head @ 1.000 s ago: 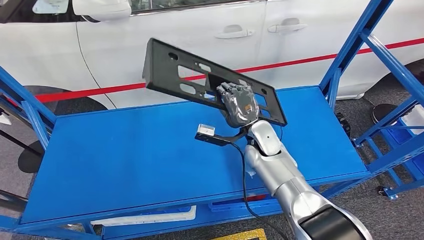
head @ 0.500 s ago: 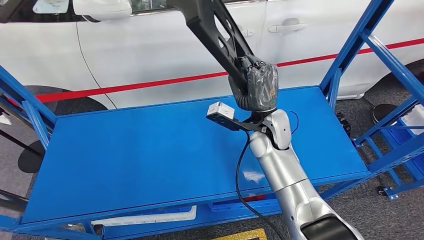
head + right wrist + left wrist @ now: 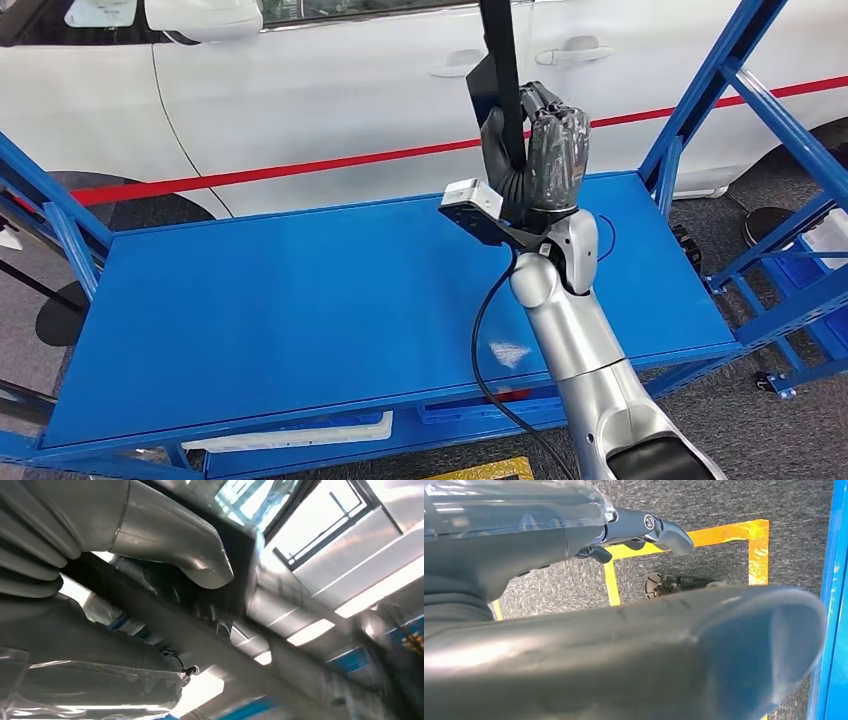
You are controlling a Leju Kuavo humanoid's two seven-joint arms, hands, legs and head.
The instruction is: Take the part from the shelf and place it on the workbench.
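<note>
Swinging up from its flat lie, the black part (image 3: 503, 70) now stands edge-on above the blue workbench (image 3: 300, 300), gripped in our right hand (image 3: 540, 150). We have yet to lower it (left hand (image 3: 574, 535) hangs empty, fingers apart).

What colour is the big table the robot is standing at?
Bright blue. The workbench shows best in the head view.
</note>
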